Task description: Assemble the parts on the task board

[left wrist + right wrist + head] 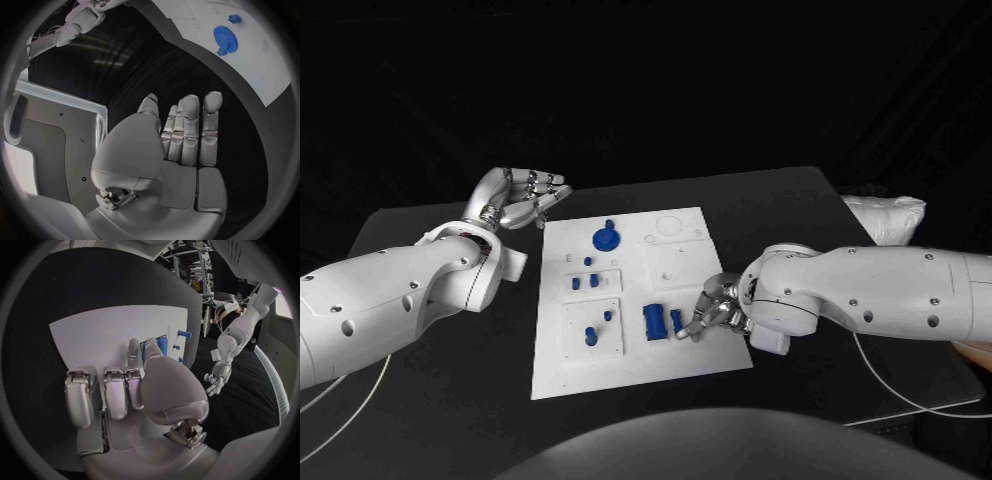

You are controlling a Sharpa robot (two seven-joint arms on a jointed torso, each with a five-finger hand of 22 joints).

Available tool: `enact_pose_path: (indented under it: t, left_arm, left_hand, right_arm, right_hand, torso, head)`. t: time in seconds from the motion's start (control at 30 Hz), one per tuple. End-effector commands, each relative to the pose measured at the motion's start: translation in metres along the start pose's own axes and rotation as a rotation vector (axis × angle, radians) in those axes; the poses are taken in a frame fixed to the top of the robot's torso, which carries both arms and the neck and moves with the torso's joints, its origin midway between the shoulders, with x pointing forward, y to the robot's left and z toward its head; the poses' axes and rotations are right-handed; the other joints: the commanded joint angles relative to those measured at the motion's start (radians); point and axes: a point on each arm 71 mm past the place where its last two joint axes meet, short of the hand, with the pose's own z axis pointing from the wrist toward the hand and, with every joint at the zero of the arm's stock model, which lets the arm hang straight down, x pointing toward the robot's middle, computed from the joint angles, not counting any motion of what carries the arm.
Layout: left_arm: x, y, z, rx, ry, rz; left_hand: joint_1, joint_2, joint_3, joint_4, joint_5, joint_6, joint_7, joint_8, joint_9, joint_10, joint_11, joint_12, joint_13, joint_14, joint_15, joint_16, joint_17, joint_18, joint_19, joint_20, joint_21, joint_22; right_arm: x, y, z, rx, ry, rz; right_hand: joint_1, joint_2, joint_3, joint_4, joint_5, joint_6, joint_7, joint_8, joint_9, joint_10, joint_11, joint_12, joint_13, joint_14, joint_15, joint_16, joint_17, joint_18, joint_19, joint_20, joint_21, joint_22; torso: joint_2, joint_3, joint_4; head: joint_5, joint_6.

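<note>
Above the near right part of the task board (682,360), the right hand (708,312) hovers with its fingers bent down near a small blue part (678,320), just beside a larger blue cylinder (653,321) lying on its side. The left hand (521,199) hovers above the black tabletop (444,225) off the board's far left corner, fingers loosely curled and holding nothing. A blue gear (606,238) sits near the board's far edge, and more small blue parts (591,282) stand in the left-hand blocks. To do this step well, I judge the right hand should close squarely across the small piece, lift it straight up so it clears the cylinder, and keep it upright for seating. The main risk is nudging the neighbouring cylinder or shifting the board.
</note>
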Motion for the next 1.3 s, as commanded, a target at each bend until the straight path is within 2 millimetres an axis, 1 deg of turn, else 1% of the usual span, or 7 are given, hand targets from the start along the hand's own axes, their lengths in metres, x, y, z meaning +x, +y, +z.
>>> enact_pose_path:
  t: [0.03, 0.27, 0.4, 0.67, 1.17, 1.3]
  left_arm:
    - [0.0016, -0.0016, 0.0003, 0.009, 0.014, -0.004]
    - [0.0017, -0.0017, 0.0002, 0.009, 0.014, -0.004]
    - [0.0016, -0.0016, 0.0003, 0.009, 0.014, -0.004]
    - [0.0019, -0.0017, 0.0004, 0.009, 0.015, -0.004]
    - [0.0022, -0.0017, 0.0006, 0.009, 0.016, -0.005]
    - [0.0021, -0.0017, 0.0004, 0.009, 0.016, -0.005]
  left_hand:
    - [0.001, 0.011, -0.008, 0.000, 0.004, -0.004, 0.004, -0.004, -0.001, 0.005, -0.001, 0.000, -0.001, 0.001, 0.003, -0.005, -0.001, 0.015, 0.006, -0.003, -0.006, 0.000]
    - [0.001, 0.011, -0.008, 0.000, 0.004, -0.004, 0.004, -0.004, -0.001, 0.005, -0.001, 0.000, -0.001, 0.001, 0.003, -0.005, -0.001, 0.015, 0.006, -0.003, -0.006, 0.000]
    - [0.001, 0.011, -0.008, 0.000, 0.004, -0.004, 0.004, -0.004, -0.001, 0.005, -0.001, 0.000, -0.001, 0.001, 0.003, -0.005, -0.001, 0.015, 0.006, -0.003, -0.006, 0.000]
    - [0.001, 0.011, -0.008, 0.000, 0.004, -0.004, 0.004, -0.004, -0.001, 0.005, -0.001, 0.000, -0.001, 0.001, 0.003, -0.005, -0.001, 0.015, 0.006, -0.003, -0.006, 0.000]
    - [0.001, 0.011, -0.008, 0.000, 0.004, -0.004, 0.004, -0.004, -0.001, 0.005, -0.001, 0.000, -0.001, 0.001, 0.003, -0.005, -0.001, 0.015, 0.006, -0.003, -0.006, 0.000]
    - [0.001, 0.011, -0.008, 0.000, 0.004, -0.004, 0.004, -0.004, -0.001, 0.005, -0.001, 0.000, -0.001, 0.001, 0.003, -0.005, -0.001, 0.015, 0.006, -0.003, -0.006, 0.000]
  right_arm:
    - [0.0002, -0.0007, 0.0010, 0.008, 0.001, -0.035]
    - [-0.0011, -0.0002, 0.0023, 0.010, -0.010, -0.037]
    - [-0.0020, 0.0003, 0.0032, 0.010, -0.016, -0.035]
    - [-0.0037, 0.0002, 0.0049, 0.014, -0.023, -0.035]
    - [-0.0046, 0.0002, 0.0057, 0.015, -0.026, -0.037]
    - [-0.0048, 0.0005, 0.0023, -0.019, -0.046, -0.005]
  right_hand:
    - [0.027, 0.010, 0.003, -0.009, -0.004, -0.006, -0.005, 0.005, 0.004, 0.110, -0.011, -0.007, 0.258, 0.104, -0.007, 0.004, 0.263, -0.014, 0.105, -0.005, 0.004, 0.263]
    - [0.035, 0.015, 0.008, -0.013, -0.003, -0.006, -0.007, 0.005, 0.009, 0.110, -0.012, -0.007, 0.258, 0.104, -0.008, 0.004, 0.263, -0.014, 0.105, -0.006, 0.004, 0.263]
    - [0.036, 0.019, 0.010, -0.014, -0.003, -0.006, -0.007, 0.006, 0.012, 0.110, -0.013, -0.007, 0.258, 0.104, -0.008, 0.004, 0.263, -0.014, 0.105, -0.006, 0.004, 0.263]
    - [0.037, 0.022, 0.012, -0.013, -0.003, -0.006, -0.007, 0.006, 0.013, 0.110, -0.013, -0.007, 0.258, 0.104, -0.008, 0.004, 0.263, -0.014, 0.105, -0.006, 0.004, 0.263]
    - [0.041, 0.022, 0.014, -0.016, -0.003, -0.007, -0.008, 0.005, 0.015, 0.110, -0.014, -0.007, 0.258, 0.104, -0.009, 0.004, 0.263, -0.014, 0.105, -0.007, 0.004, 0.263]
    - [0.038, 0.015, 0.009, -0.016, -0.003, -0.007, -0.006, 0.004, 0.018, 0.110, -0.013, -0.007, 0.258, 0.104, -0.009, 0.004, 0.263, -0.014, 0.105, -0.007, 0.004, 0.263]
  torso:
    - [0.001, -0.0001, 0.0004]
    - [0.000, -0.0003, 0.0005]
    - [0.000, -0.0001, -0.0005]
    - [0.000, 0.0003, 0.0000]
    - [0.001, 0.0001, 0.0001]
    - [0.001, 0.0008, 0.0005]
  head:
    - [0.000, 0.000]
    - [-0.001, 0.000]
    - [-0.001, 0.000]
    - [-0.002, 0.000]
    - [-0.003, 0.000]
    - [0.001, 0.000]
